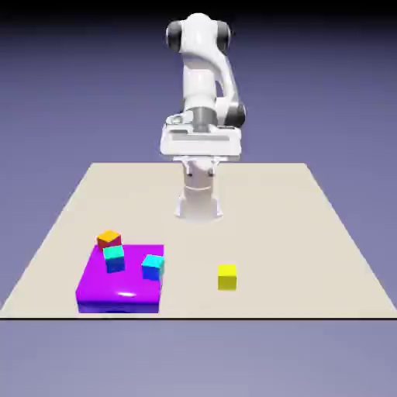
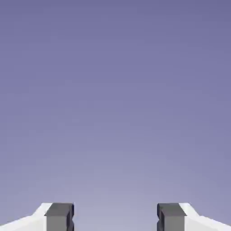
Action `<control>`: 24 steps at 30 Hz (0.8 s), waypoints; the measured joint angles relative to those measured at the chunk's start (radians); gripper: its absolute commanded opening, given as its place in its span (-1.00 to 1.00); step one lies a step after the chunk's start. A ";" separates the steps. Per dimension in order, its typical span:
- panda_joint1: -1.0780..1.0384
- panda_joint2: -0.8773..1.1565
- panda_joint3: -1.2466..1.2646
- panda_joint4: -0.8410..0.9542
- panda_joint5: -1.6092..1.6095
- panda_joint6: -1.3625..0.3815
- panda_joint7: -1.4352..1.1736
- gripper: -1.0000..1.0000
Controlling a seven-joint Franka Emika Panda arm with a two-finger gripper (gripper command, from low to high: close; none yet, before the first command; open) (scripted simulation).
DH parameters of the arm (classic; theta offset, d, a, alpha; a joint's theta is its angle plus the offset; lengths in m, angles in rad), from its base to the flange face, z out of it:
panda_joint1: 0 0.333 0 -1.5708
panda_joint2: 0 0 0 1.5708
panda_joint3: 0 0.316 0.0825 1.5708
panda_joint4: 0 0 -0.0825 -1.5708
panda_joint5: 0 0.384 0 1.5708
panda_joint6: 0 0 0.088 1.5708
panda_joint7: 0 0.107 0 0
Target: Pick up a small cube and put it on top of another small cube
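Observation:
The small yellow cube (image 1: 226, 277) rests on the beige table (image 1: 310, 233), near the front edge and right of the middle in the exterior view. Two cyan cubes (image 1: 114, 257) (image 1: 153, 267) sit on a flat purple block (image 1: 120, 291) at the front left. An orange cube (image 1: 108, 238) stands at that block's far left corner. My gripper (image 1: 200, 149) is raised high above the table's far side, far from every cube. In the hand view my gripper (image 2: 115, 219) is open, with both grey fingertips (image 2: 59, 216) wide apart and only the backdrop between them.
The purple block is low and wide, close to the table's front edge. The robot's white base (image 1: 198, 203) stands on the far middle of the table.

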 measured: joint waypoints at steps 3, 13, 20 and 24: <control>-0.012 0.109 0.031 0.061 -0.001 -0.101 0.029 0.00; -0.048 0.471 0.133 0.266 -0.003 -0.436 0.124 0.00; -0.079 0.725 0.205 0.409 -0.005 -0.670 0.191 0.00; -0.091 0.840 0.237 0.474 -0.005 -0.777 0.221 0.00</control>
